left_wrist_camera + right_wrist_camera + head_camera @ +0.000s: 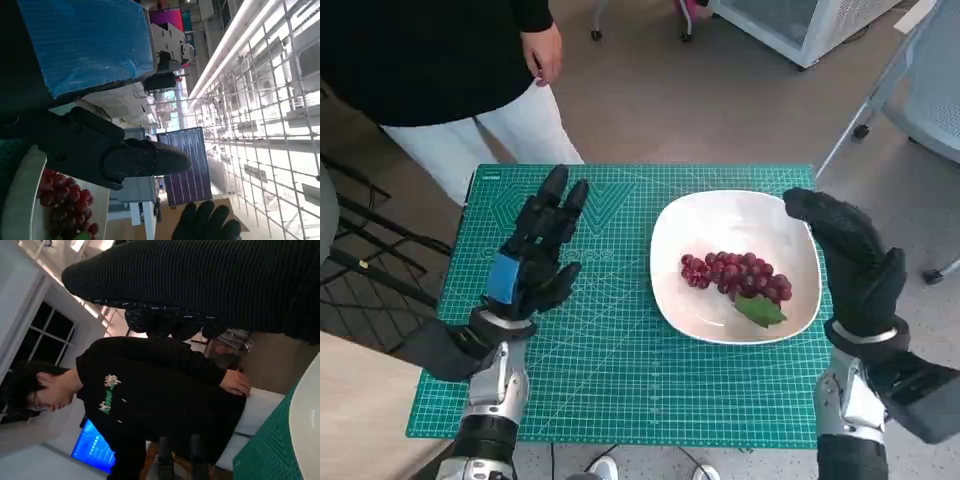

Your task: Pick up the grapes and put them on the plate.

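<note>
Currently your left hand [535,255] is empty, fingers spread and extended toward 12 o'clock, hovering over the green cutting mat [610,390] at about 9 o'clock of the plate [680,310], well apart from it. Blue tape shows on its back. From the left wrist view you see the same hand [100,150] with its dark fingers stretched out, nothing between them.

Your right hand [845,260] in the black glove is also empty. Fingers are loosely extended and slightly curved, pointing toward 11 o'clock, held over the plate's rim at its 3 o'clock side. You can't tell from the head view whether it touches the rim. The right wrist view only gives you the glove [200,285] as a dark band, so no finger detail there.

Grapes [735,275] are lying on the plate, a red bunch slightly toward 4 o'clock from its centre, with a green leaf [760,311] touching the bunch at its 5 o'clock end. The left wrist view shows the grapes [65,200] on the white plate [20,200] too.

Plate sits on the mat's 3 o'clock half. Mat covers the small table.

A person [440,70] in a black top and white trousers stands at 11 o'clock just beyond the mat, one hand [542,52] hanging down. The right wrist view shows that person [150,400] as well.
</note>
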`<state>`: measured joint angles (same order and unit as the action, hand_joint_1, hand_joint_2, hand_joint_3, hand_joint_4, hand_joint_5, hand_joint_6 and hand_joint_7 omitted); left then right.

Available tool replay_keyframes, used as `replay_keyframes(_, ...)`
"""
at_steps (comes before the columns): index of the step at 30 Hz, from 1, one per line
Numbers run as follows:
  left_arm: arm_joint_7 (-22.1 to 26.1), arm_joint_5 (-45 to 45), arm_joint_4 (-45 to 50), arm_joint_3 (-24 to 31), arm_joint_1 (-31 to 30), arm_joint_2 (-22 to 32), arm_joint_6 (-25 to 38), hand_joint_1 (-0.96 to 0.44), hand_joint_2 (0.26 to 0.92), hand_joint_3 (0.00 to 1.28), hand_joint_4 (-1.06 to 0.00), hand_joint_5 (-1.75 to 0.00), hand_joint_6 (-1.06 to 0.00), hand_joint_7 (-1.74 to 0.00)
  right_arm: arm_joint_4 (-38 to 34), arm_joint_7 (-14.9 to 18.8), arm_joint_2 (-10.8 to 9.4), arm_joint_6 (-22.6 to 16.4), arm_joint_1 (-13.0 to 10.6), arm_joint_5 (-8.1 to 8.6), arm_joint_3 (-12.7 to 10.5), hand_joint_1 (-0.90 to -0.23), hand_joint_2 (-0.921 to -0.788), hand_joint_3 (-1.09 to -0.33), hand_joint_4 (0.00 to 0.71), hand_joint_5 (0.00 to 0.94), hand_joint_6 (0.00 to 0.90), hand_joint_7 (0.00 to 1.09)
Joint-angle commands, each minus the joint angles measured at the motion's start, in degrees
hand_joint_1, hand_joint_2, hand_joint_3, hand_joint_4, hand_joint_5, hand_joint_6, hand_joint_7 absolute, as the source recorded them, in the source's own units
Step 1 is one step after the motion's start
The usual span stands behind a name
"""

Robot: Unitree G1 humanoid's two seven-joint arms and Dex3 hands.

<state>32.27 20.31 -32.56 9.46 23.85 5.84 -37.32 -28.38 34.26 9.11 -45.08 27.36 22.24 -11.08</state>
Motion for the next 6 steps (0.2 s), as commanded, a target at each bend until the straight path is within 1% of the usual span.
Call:
replay_keyframes(1, 0.83, 0.57, -0.21, 0.10, 0.43, -0.56, -0.48, -0.61, 0.921, 0.26, -0.19, 0.00, -0.25, -0.04, -1.83, 0.91, 0.04, 0.07, -0.10, 0.12, 0.09, -0.537, -0.921, -0.644, 0.173, 0.004, 0.000, 0.34)
replay_keyframes(6, 1.13, 0.57, -0.07, 0.15, 0.51, -0.74, -0.56, -0.61, 0.921, 0.26, -0.19, 0.00, -0.25, -0.04, -2.50, 0.98, -0.58, -0.14, -0.29, -0.36, 0.52, -0.540, -0.921, -0.638, 0.178, 0.006, 0.000, 0.34)
